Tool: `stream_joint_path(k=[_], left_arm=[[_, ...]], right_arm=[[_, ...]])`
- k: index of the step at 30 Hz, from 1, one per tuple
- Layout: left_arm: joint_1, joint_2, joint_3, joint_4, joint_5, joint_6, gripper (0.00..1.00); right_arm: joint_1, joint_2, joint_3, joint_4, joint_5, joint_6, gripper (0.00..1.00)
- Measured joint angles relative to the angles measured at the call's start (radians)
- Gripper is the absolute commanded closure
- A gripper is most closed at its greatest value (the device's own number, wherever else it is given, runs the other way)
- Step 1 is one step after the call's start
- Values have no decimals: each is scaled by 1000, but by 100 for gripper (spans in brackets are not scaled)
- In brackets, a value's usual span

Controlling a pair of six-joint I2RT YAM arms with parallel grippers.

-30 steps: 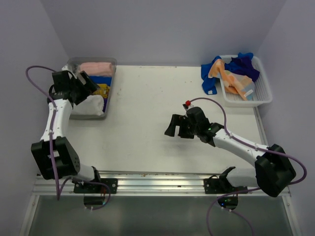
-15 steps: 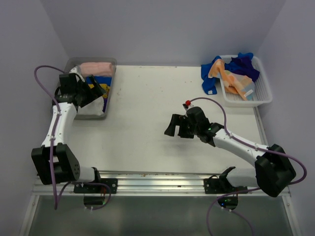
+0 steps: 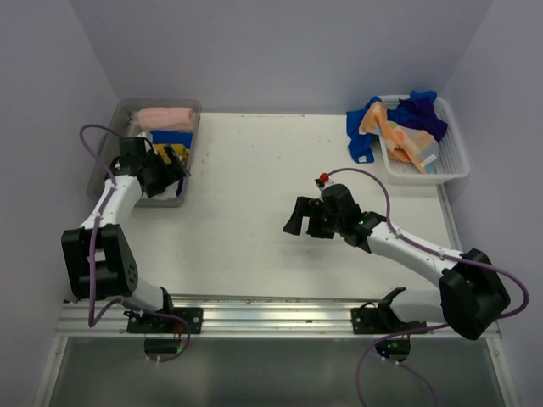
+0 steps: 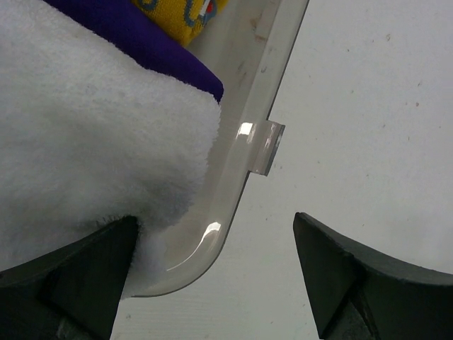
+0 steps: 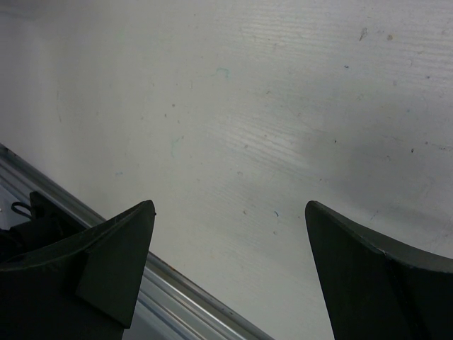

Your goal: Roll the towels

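I see rolled towels (image 3: 165, 117) packed in the tub (image 4: 233, 184), blue and orange towels (image 3: 407, 127) unrolled in the basket (image 3: 454, 165), left gripper (image 4: 214, 234) and right gripper (image 5: 230, 212) both spread wide, holding nothing

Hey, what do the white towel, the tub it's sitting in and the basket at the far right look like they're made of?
White towel: soft terry cloth, possibly cotton; fuzzy matte nap with no shine.
Tub: probably clear, smooth plastic; the table shows through its wall and the rim glints.
Basket: white plastic by the look, with open lattice walls; the finish is too small to judge.
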Motion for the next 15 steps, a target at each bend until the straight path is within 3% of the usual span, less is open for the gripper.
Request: stream_joint_path(k=[10, 15], left_arm=[[-5, -159, 56, -80, -35, 2, 4], [-5, -158, 76, -134, -39, 17, 6]], right_arm=[[3, 0, 0, 1, 0, 2, 9], [6, 0, 0, 1, -1, 2, 9]])
